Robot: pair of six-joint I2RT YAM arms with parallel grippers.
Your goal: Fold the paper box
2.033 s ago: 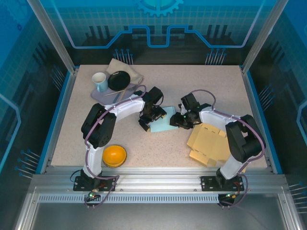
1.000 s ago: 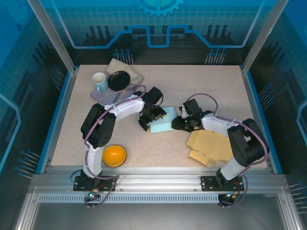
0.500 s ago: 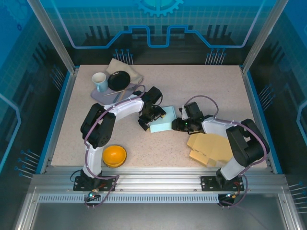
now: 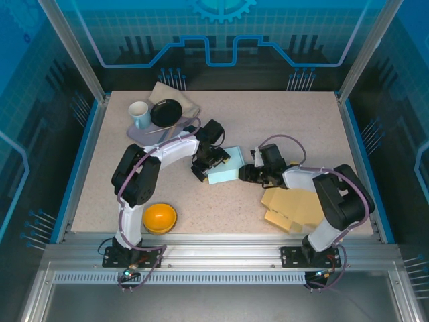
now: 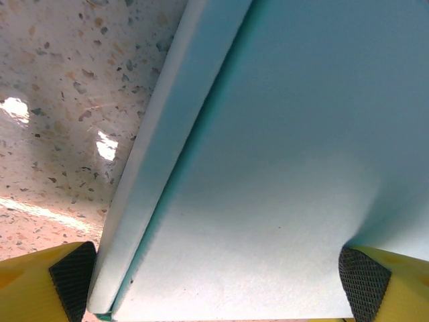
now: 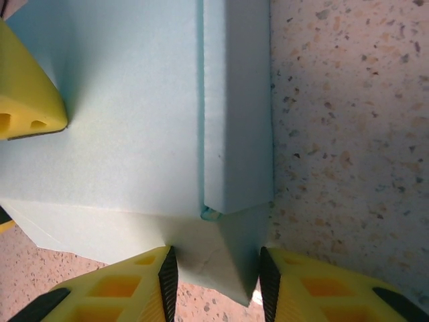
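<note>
The light blue paper box (image 4: 224, 173) lies mid-table between both arms. My left gripper (image 4: 204, 168) is at its left edge; in the left wrist view the box (image 5: 268, 168) spans the whole gap, touching both black pads (image 5: 70, 278), with a folded side wall along its left. My right gripper (image 4: 245, 174) is at the box's right end. In the right wrist view its fingers (image 6: 167, 282) are partly open around a corner flap of the box (image 6: 134, 121), just below a folded-up side wall. A yellow fingertip of the other gripper (image 6: 27, 94) rests on the box at upper left.
A flat tan cardboard blank (image 4: 295, 204) lies under my right forearm. An orange bowl (image 4: 160, 217) sits near the left arm's base. At the back left a tray holds a cup (image 4: 139, 114) and a black dish (image 4: 165, 112), with a cloth (image 4: 175, 96) behind.
My right gripper has slid left and lower against the box's right end. The box has tightened up and shifted slightly left. The left gripper has barely moved.
</note>
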